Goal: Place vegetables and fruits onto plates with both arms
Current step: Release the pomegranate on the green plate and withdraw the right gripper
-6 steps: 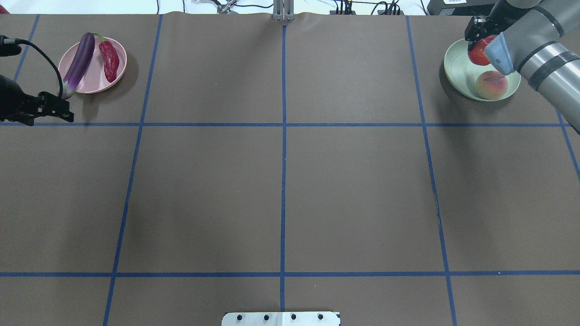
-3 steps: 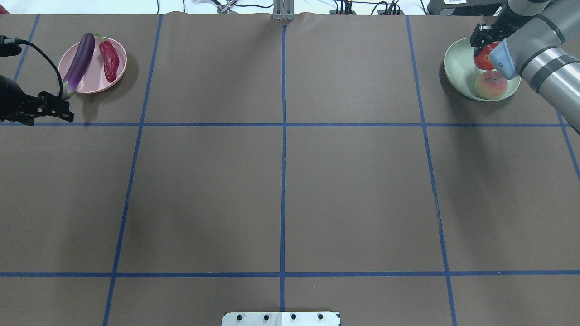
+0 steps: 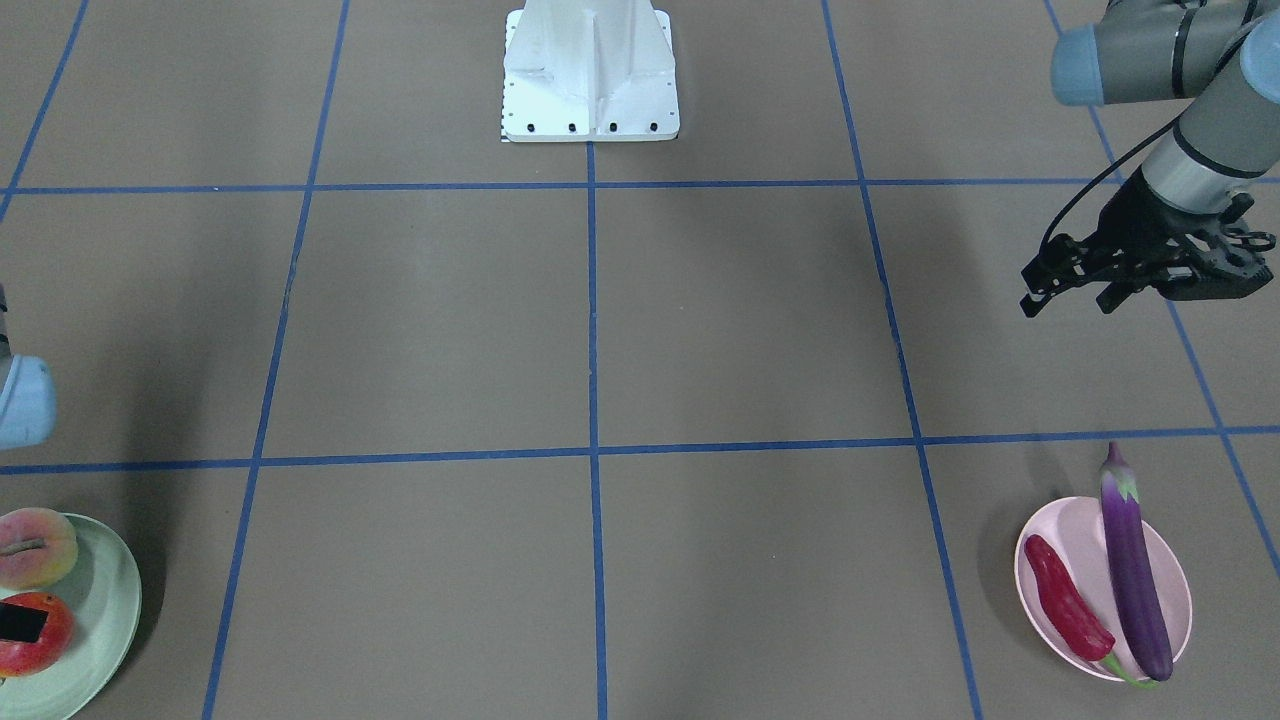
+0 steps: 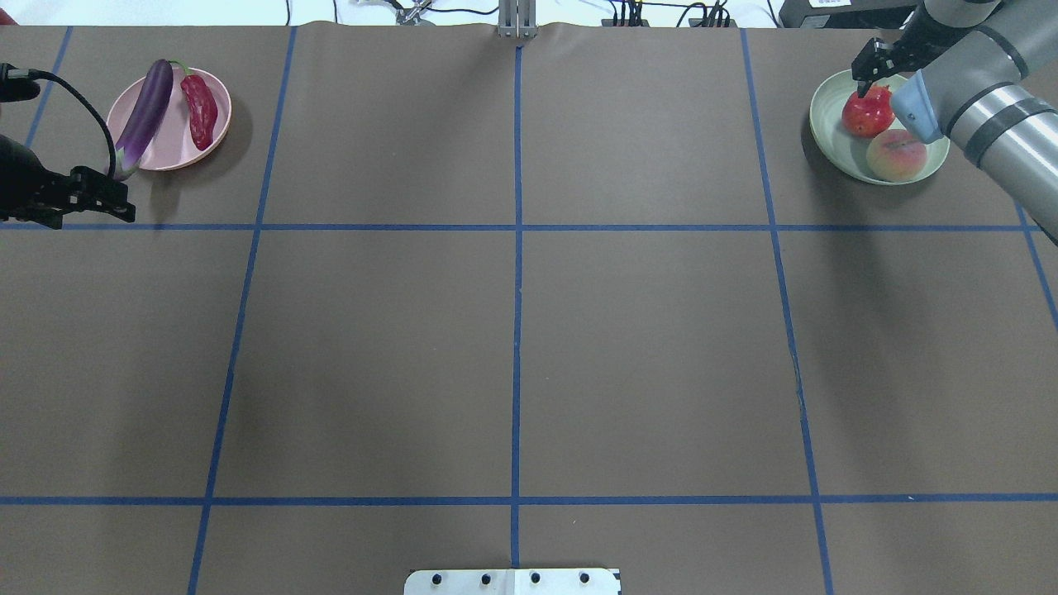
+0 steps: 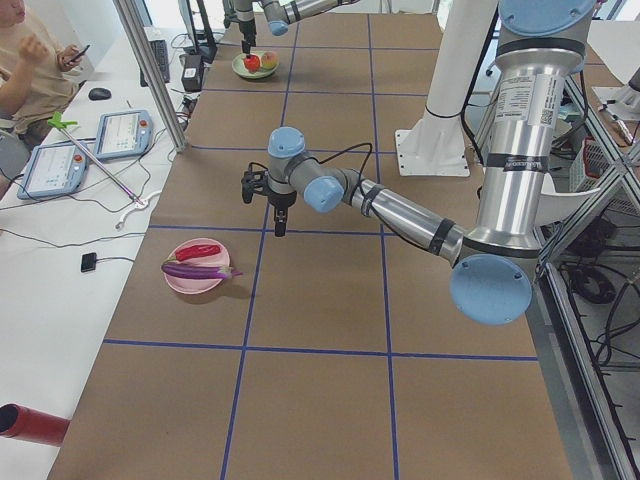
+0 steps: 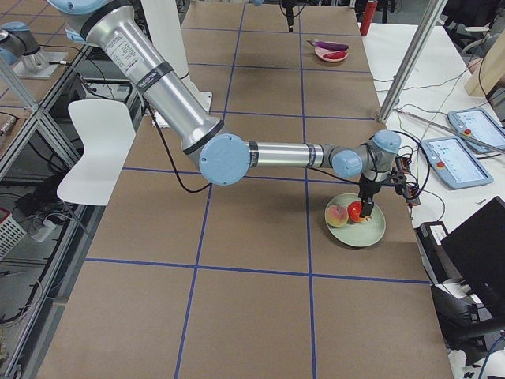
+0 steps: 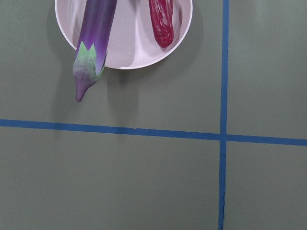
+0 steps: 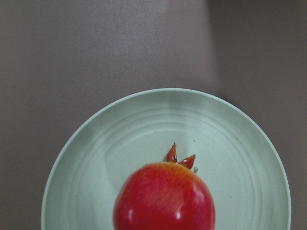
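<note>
While half a second ago the right gripper (image 4: 872, 78) held the shiny red-orange pomegranate-like ball (image 4: 866, 114) clear of the plate, the ball now sits on the pale mint green round matte plate (image 4: 829, 124). It touches or nearly touches the round fuzzy yellow-pink peach (image 4: 896, 155). The jaws look parted around the ball, no longer clamping it. One black finger stands at its far side, by the small pointed crown. The peach has not moved. The mint plate is at the far right corner of the table, by the operators' edge.

The left gripper (image 3: 1067, 300) has barely shifted. It hangs open and empty, fingers well apart, near the left edge just robot-side of the pale pink round matte plate (image 4: 173, 140). That plate is at the far left corner, unchanged.

Across it lies the long slim glossy purple eggplant (image 4: 147, 111). Its pale green calyx end overhangs the rim toward the robot, and its dark tip overhangs the far rim. Beside it, apart, lies the shorter wrinkled red chili (image 4: 199, 110), with its green stem at the far rim.

Both plates are shallow, and the mint one shows faint concentric rings. The brown matte table cover (image 4: 512, 330) is marked into squares by blue tape lines (image 4: 517, 248). The white pedestal base (image 3: 590, 70) is at the robot's edge.
</note>
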{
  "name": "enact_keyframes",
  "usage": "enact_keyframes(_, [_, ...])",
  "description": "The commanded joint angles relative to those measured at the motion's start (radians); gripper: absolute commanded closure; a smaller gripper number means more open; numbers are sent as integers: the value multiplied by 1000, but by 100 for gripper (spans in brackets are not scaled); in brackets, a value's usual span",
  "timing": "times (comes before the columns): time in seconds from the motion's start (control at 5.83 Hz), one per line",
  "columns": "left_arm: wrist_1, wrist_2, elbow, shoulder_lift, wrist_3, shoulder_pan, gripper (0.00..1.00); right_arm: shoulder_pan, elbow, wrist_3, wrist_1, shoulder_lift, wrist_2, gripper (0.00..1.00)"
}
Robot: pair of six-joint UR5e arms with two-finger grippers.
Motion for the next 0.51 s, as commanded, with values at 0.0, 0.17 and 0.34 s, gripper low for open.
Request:
enact_keyframes(0.0, [4, -6, -32, 11, 20, -21, 0, 57, 214, -11, -8, -91, 60, 0])
enact_keyframes(0.17, [7, -7, -69, 102, 188, -72, 0, 91, 435, -30, -17, -221, 104, 0])
enact_keyframes(0.34, [7, -13, -81, 188, 392, -154, 0, 111, 648, -31, -37, -389, 157, 0])
